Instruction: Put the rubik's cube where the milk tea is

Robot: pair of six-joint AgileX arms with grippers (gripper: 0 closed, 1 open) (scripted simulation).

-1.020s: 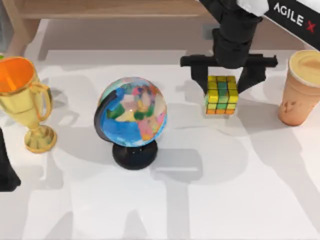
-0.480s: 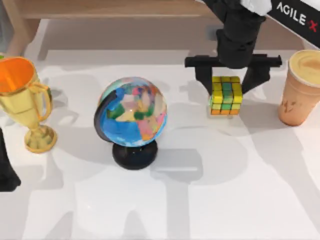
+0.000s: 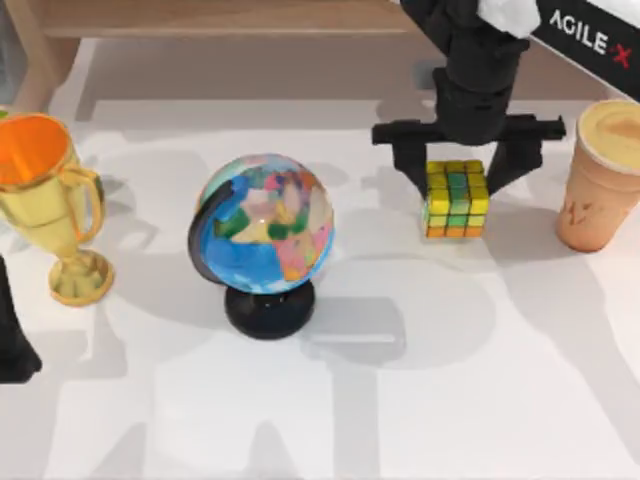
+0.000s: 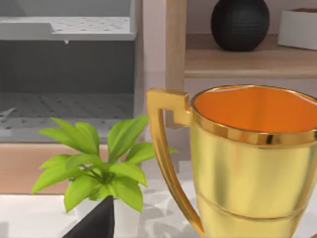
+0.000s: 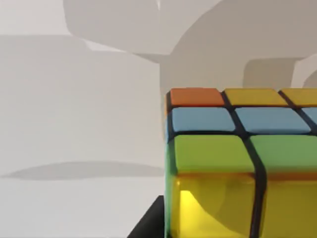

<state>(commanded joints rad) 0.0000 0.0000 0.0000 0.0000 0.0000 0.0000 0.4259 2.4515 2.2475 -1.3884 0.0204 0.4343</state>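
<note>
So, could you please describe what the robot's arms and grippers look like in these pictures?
The right arm is glossy black with a white section, and a black panel carries "AGILE X" in white letters with a red X. Its right gripper is matte black: a straight crossbar with two flat fingers pointing down. The left arm is a plain black shape at the table's left edge. No cables are visible.

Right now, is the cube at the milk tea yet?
Not yet. The right gripper is shut on the rubik's cube, so the grab is done. It's carrying it, with table between it and the milk tea. Still left: reaching the cup and letting go.
</note>
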